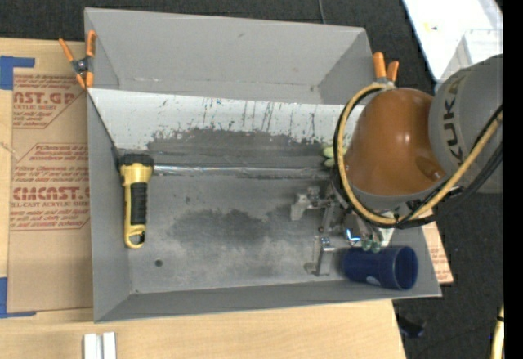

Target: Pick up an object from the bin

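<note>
My gripper [314, 233] is low over the bin floor at the right side, its two metal fingers spread open with only bare floor between them. A dark blue cup [381, 267] lies on its side just right of the lower finger, against the bin's lower right corner. At the far left of the floor lies a yellow and black flashlight-like tool [135, 204], lengthwise along the left wall and well away from the gripper. A small pale green thing [328, 155] peeks out beside the arm's orange cover, mostly hidden.
The arm and its orange cover with cables hang over the bin's right wall. The sloped bin walls rise on all sides around the floor.
</note>
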### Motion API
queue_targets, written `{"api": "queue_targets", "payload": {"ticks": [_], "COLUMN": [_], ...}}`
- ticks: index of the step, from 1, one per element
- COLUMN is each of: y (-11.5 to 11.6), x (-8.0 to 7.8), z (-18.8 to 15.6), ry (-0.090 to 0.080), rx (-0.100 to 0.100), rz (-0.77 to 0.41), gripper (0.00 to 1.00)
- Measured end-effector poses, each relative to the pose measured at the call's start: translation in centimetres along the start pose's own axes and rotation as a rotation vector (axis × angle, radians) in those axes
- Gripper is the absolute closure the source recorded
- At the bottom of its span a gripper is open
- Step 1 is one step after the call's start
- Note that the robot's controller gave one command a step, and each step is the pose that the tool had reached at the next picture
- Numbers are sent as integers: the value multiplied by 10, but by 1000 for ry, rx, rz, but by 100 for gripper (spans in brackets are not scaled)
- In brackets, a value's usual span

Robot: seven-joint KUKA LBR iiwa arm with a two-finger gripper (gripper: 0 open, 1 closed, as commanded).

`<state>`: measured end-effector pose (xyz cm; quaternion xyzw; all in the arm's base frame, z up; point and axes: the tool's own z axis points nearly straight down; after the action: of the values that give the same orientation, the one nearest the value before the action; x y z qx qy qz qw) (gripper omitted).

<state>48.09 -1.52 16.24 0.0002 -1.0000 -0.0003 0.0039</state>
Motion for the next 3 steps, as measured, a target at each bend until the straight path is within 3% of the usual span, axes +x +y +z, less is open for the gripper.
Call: {"api": "queue_targets", "payload": {"ticks": [1, 2, 3], "y": [0, -59, -95], "x": [-2, -30, -39], "z": [-4, 14, 19], "ry": [-8, -9, -8], "rx": [0, 0, 0], "rz": [0, -4, 54], "gripper": [0, 0, 0]}}
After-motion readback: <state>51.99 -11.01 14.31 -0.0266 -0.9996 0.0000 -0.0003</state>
